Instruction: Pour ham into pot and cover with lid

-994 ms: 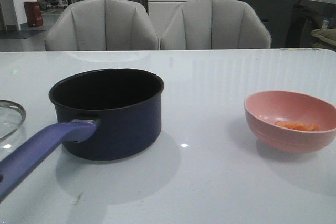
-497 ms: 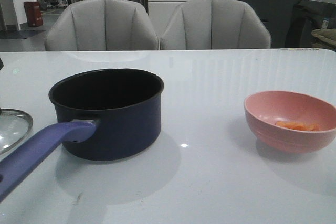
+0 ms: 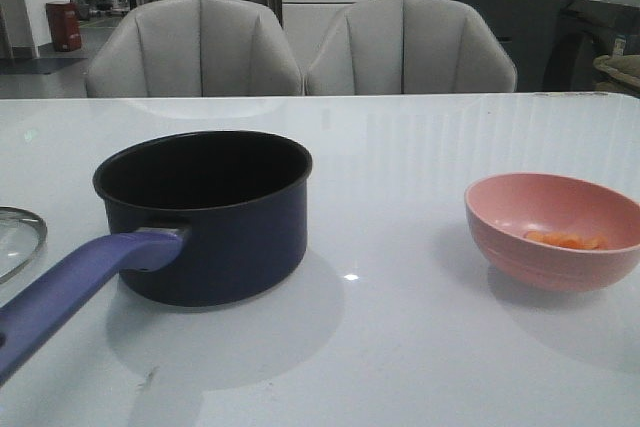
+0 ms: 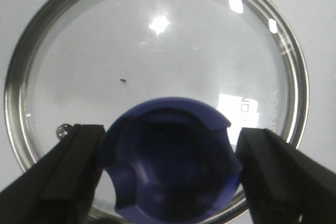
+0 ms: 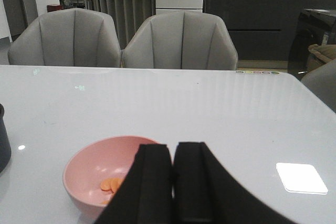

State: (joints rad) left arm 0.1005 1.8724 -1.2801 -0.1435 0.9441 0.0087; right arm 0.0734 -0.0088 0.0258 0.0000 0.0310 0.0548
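I treat the lid [image 4: 157, 77] as smooth, breakable glass; my left gripper [image 4: 170, 174] brackets its knob [image 4: 170, 169], contact unclear. Right gripper [image 5: 173, 182] closed, empty.

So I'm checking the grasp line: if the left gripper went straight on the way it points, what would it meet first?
Probably the lid's blue knob, which sits between the open fingers; how far off it is can't be judged.

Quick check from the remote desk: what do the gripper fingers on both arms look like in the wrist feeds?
Both look alike: matte black, broad and blocky with flat faces, no visible markings or cables. The left gripper shows two wide wedge-shaped fingers; the right gripper shows two thick black fingers tapering upward. No arm shows in the front view.
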